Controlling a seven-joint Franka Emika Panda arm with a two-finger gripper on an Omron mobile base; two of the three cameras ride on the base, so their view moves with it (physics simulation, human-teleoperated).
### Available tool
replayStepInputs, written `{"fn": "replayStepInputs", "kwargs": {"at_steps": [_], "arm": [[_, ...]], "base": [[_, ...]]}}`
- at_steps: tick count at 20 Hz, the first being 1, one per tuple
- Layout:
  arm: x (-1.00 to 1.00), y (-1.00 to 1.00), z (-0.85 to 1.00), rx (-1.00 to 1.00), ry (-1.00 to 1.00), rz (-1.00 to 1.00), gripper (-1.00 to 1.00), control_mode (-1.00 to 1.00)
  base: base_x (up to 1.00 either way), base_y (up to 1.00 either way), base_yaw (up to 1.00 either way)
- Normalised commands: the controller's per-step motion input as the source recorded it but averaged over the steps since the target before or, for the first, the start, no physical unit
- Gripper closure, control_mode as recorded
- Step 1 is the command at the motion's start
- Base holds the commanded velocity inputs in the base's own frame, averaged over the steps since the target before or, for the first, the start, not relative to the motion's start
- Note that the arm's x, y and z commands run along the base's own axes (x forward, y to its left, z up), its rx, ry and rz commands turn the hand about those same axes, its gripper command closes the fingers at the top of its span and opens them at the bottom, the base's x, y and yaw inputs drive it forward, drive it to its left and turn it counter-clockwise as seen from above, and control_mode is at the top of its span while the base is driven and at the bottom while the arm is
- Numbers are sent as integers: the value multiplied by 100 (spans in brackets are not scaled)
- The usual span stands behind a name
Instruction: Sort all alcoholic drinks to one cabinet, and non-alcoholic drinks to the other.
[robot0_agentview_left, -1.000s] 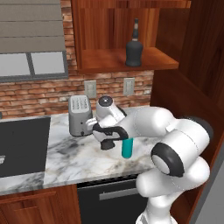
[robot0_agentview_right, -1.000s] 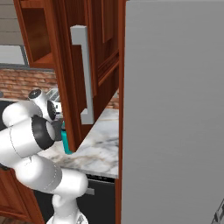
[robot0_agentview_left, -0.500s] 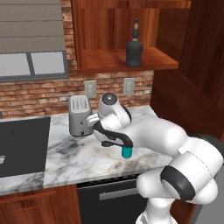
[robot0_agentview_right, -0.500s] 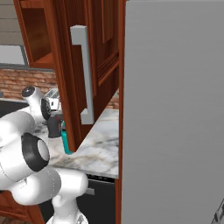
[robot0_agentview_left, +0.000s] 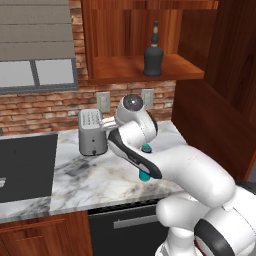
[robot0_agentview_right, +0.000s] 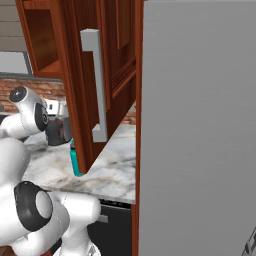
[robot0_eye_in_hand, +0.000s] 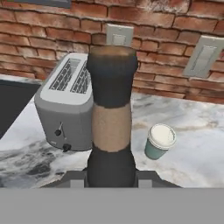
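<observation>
A bottle (robot0_agentview_left: 153, 55) stands on the shelf of the wall cabinet (robot0_agentview_left: 150, 75), above the counter (robot0_agentview_left: 90, 175). On the counter, the toaster (robot0_agentview_left: 92, 132) sits against the brick wall (robot0_agentview_left: 45, 107), left of the cup (robot0_eye_in_hand: 160, 141). The slim bottle (robot0_agentview_right: 75, 161) stands nearer the counter's front edge.

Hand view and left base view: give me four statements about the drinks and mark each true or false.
1. A black bottle stands on the shelf of the wall cabinet. True.
2. The cup lies on its side. False: it stands upright on the counter, beside the toaster.
3. The end effector is shut on the neck of a second black bottle. True.
4. The teal bottle is on the cabinet shelf. False: it stands on the counter.
</observation>
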Motion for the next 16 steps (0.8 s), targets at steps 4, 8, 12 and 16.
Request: {"fn": "replayStepInputs", "kwargs": {"at_steps": [4,8,12,16], "arm": [[-36,0,89,7,-14,0,100,-100],[-36,0,89,5,-16,0,100,-100],[-24,0,82,0,-19,0,100,-100],[-18,0,79,0,-21,0,100,-100]], "base": [[0,0,0],[0,0,0],[0,0,0],[0,0,0]]}}
